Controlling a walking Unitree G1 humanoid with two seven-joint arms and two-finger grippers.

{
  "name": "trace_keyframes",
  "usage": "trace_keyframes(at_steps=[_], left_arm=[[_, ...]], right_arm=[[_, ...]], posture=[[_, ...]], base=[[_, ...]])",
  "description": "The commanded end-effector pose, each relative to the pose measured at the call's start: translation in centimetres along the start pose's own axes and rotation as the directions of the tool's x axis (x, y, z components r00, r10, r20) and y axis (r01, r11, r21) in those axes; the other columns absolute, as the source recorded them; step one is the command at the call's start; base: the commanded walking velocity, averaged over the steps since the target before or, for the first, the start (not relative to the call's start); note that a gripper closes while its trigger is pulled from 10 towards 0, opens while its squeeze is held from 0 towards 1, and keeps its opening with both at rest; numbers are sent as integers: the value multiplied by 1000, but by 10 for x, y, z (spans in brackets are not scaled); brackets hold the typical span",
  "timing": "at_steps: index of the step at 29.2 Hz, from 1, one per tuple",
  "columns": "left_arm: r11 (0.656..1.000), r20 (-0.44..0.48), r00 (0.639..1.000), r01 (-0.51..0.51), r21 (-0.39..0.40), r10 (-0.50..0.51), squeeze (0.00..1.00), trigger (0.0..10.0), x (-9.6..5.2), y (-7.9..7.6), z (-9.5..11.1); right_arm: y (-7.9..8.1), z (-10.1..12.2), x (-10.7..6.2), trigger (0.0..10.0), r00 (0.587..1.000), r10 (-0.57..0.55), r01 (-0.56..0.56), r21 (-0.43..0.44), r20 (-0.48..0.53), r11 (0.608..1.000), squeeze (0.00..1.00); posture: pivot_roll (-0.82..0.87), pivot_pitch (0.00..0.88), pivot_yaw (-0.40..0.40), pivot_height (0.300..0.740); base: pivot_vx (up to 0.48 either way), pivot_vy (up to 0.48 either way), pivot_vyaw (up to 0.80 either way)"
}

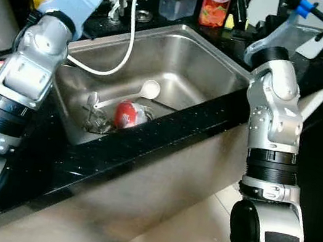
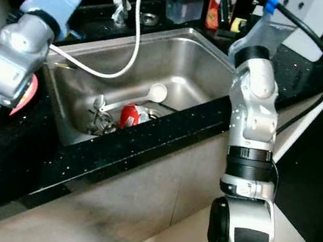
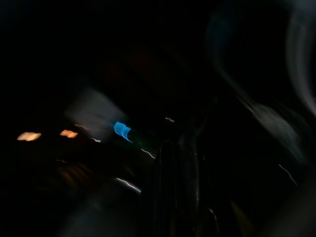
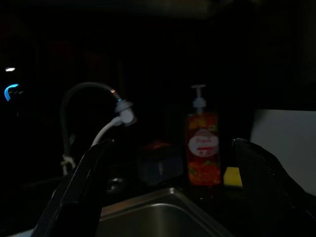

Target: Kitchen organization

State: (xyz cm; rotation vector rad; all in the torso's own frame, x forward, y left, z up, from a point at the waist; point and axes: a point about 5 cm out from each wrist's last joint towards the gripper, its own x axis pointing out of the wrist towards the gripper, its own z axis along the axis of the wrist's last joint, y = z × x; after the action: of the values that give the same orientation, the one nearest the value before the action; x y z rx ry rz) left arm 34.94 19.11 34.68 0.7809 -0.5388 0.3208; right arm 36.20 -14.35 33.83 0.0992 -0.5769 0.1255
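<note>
Black stone counter (image 1: pixel 144 146) frames the steel sink (image 1: pixel 208 66), where a white spoon (image 1: pixel 145 90) and red-labelled can (image 1: pixel 126 113) lie by the drain. Left wrist view: dark blur, so that gripper's fingers cannot be judged. Right wrist view: right gripper (image 4: pixel 175 180) spread wide, facing the soap bottle (image 4: pixel 201 148); I'd lower it slowly into the basin.

Both eye views look down on the sink (image 1: pixel 177 67); right wrist faces the soap (image 4: pixel 202 148) beyond it; left wrist seems blurred dark.
</note>
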Motion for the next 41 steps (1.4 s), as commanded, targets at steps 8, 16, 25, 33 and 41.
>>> trace_keyframes(at_steps=[8, 16, 25, 33, 41], left_arm=[[410, -90, 975, 2, -912, -205, 0, 10000, 8, -2, 9], [564, -129, 980, -21, -825, -152, 0, 10000, 16, 5, 0], [273, -277, 943, -222, -936, -185, 0, 10000, 6, -3, -15], [999, 100, 994, 53, 8, -54, 0, 10000, 4, -3, 18], [806, -8, 984, 141, -575, -178, 0, 10000, 3, -15, 36]], right_arm=[[0, 0, -1, 10000, 1000, 4, -4, 2, -4, 1000, 0], [1, 0, -1, 10000, 1000, 4, -4, 4, -5, 1000, 0], [0, -1, -1, 10000, 1000, 3, -3, 8, -8, 1000, 0], [3, -2, -1, 10000, 1000, 9, -8, 19, -12, 1000, 0], [3, -3, -1, 10000, 1000, 6, -5, 30, -19, 1000, 0]], posture=[[-11, 0, 44, 740], [-21, 0, 46, 740], [-2, 0, 44, 740], [1, 0, 44, 740], [10, 0, 39, 740]], base=[[0, 0, 0], [0, 0, 0], [0, 0, 0], [0, 0, 0], [0, 0, 0]])
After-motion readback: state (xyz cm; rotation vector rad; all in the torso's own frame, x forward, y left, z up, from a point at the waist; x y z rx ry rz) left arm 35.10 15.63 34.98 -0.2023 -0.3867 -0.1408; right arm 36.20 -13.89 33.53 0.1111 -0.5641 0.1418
